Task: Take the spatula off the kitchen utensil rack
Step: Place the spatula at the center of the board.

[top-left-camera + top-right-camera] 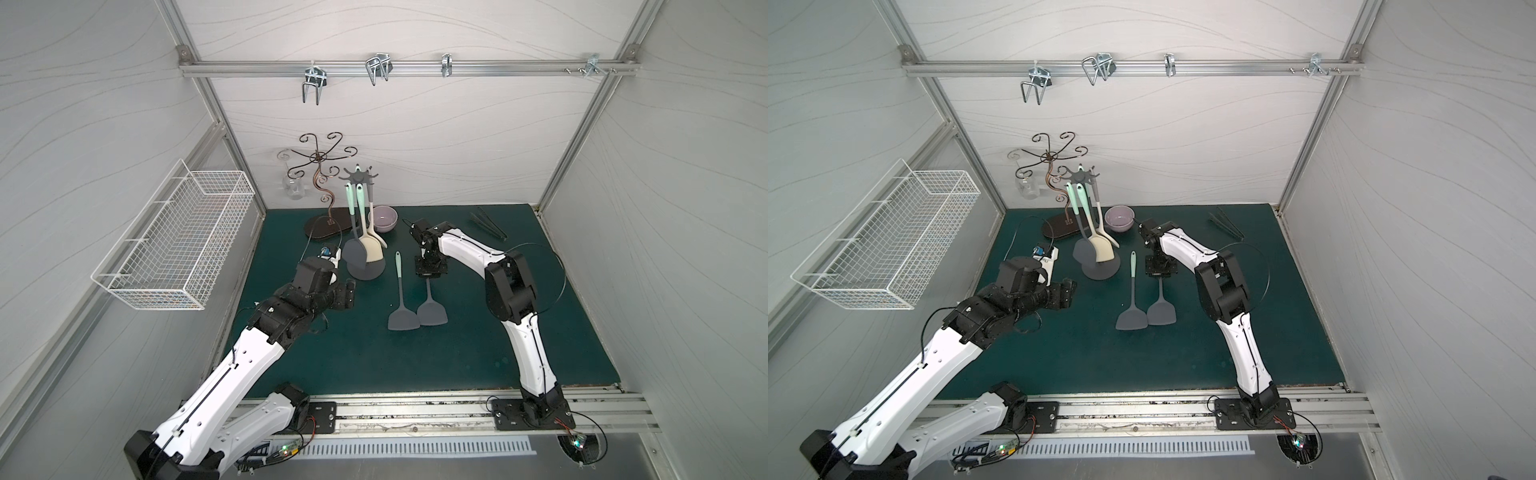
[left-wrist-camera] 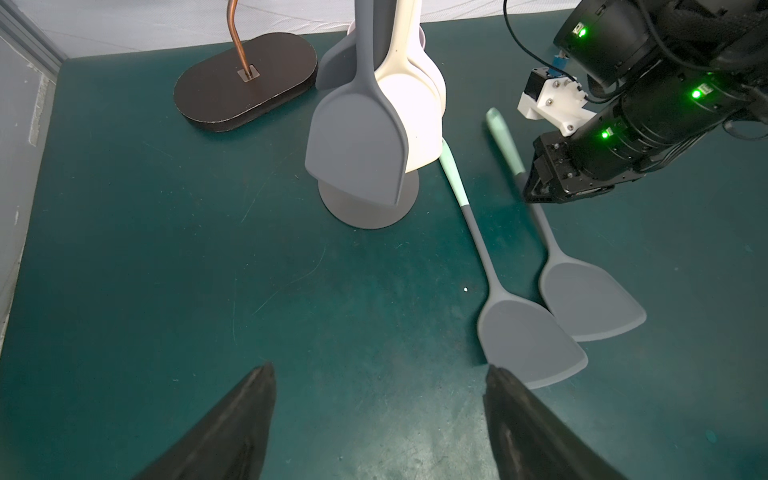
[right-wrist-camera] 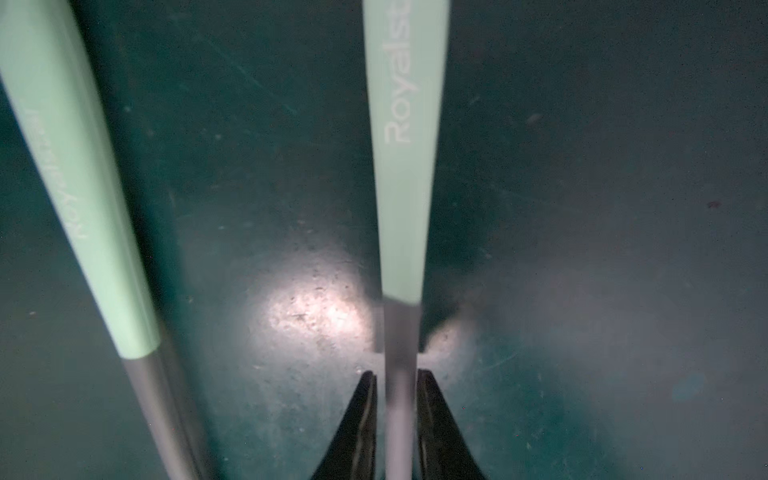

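Right gripper [image 3: 397, 374]: fingers [image 3: 432, 415] narrow, one on each side of the grey shaft of the spatula [image 3: 405, 166], which lies flat on the bench [image 3: 582, 249], off the rack. The frame is blurred, so I can't tell whether they pinch it or only flank it. Only the right wrist view shows this, plus the "Royalst" lettering on the mint handle. In both top views the gripper body covers that handle and I see only the grey blade.

The second spatula [image 3: 79, 187], same mint-and-grey make, lies just beside it. The left wrist view shows both whole, blades overlapping at one edge.

Left gripper [image 2: 380, 367]: fingers wide apart, holding nothing, over scuffed teal bench.

The kitchen utensil rack [image 1: 368, 274] is matte dark grey, with a round flat base and a thin pole, and stands near the second spatula's handle. Its star top of short prongs shows only in the top views; the left wrist view crops it. On it hang a grey hanging spatula [image 2: 357, 137] and a cream spatula [image 2: 419, 116], both smooth, blades above the base.

Behind the rack is a lilac bowl [image 1: 382, 220], smooth bare inside. Beside the rack is a brown curly-wire stand [image 1: 326, 228] with an oval dark base; a clear glass [image 1: 293, 187] hangs from one curl. A white wire basket [image 1: 174, 249] is on the wall by the left arm, bare mesh showing through. Dark tongs [image 1: 488, 224] lie at the far corner.
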`<control>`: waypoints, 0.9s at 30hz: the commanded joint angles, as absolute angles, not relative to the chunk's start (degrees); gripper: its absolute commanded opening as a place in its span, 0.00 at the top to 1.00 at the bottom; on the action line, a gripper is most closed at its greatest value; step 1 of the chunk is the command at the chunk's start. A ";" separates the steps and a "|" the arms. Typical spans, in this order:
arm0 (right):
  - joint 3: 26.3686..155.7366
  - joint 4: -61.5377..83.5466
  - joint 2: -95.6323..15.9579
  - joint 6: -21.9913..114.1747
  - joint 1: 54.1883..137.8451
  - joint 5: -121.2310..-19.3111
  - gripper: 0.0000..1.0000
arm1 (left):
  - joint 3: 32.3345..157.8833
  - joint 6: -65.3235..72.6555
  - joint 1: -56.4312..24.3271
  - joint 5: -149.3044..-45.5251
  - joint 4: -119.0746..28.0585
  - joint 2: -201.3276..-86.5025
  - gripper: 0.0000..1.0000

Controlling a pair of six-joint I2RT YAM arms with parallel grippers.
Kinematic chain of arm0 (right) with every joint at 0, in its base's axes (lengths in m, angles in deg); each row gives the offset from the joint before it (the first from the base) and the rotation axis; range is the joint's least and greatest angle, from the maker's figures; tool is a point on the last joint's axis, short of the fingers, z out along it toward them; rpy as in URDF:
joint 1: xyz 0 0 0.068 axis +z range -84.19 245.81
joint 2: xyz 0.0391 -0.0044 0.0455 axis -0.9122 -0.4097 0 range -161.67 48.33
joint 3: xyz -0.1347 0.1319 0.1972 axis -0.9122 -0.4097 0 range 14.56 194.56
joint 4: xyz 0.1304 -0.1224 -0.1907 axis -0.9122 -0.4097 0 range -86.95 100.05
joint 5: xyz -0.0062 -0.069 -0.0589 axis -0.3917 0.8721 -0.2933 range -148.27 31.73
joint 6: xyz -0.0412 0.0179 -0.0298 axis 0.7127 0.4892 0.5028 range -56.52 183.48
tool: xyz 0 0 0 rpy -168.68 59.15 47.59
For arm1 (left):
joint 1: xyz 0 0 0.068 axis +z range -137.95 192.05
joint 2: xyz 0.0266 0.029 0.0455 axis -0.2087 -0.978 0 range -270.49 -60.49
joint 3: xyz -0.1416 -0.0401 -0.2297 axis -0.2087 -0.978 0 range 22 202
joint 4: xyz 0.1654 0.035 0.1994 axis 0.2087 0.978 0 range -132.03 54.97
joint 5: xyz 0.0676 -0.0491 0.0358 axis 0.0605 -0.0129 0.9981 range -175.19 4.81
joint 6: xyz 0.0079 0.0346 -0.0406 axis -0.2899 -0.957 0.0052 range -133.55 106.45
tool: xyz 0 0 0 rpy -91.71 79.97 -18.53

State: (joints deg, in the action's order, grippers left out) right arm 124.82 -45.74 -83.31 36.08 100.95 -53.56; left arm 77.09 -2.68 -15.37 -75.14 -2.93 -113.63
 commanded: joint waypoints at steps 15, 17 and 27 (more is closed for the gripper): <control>121.77 -44.09 -80.76 34.89 100.13 -57.28 0.75 | 76.89 -2.93 -14.41 -76.59 -5.54 -114.24 0.17; 121.53 -43.96 -79.19 34.91 100.18 -57.17 0.74 | 76.94 -2.92 -14.16 -76.92 -5.56 -114.27 0.17; 120.41 -41.56 -67.90 36.94 101.87 -52.17 0.72 | 76.45 -2.79 -12.31 -75.47 -6.42 -113.03 0.17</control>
